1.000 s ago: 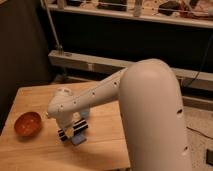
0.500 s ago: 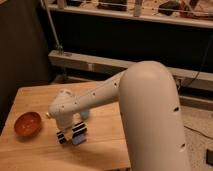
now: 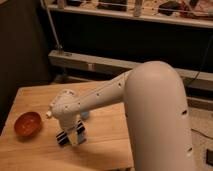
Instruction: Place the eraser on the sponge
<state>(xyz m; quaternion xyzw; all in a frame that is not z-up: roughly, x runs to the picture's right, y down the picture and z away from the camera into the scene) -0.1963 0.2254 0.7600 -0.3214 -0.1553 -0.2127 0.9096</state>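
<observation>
- Nearest: big white arm shell (image 3: pixel 155 120), rt foreground, covers table's rt side.
- Reaches left & down over wooden table (image 3: pixel 110 150) via slimmer white link w/ small dark dots.
- Ends in gripper (image 3: pixel 70 140), pointing straight down, just above tabletop, left-centre of table, near front edge.
- Pale fingers (image 3: pixel 71 134) are wide open, holding nothing: black blocks w/ pale stripes are the finger pads, one on left, other on right.
- Pads roughly level, rt one a bit higher in view.
- Light-blue sponge (image 3: pixel 80 129): only a small patch seen, by rt pad, rest hidden behind gripper & pads.
- Orange bowl (image 3: pixel 27 124) left of gripper, on table near left edge, upright.
- Tiny white cube (image 3: pixel 49 114) btwn bowl & arm's wrist, a bit further back.
- Small pale-blue cup-like thing (image 3: pixel 85 115) just behind gripper, partly hidden under arm link.
- Beyond table: grey metal rail (image 3: pixel 100 64) running across, dark space behind.
- Farthest, top: shelf (image 3: pixel 150 17) w/ cables & clutter, too dim to ID.
</observation>
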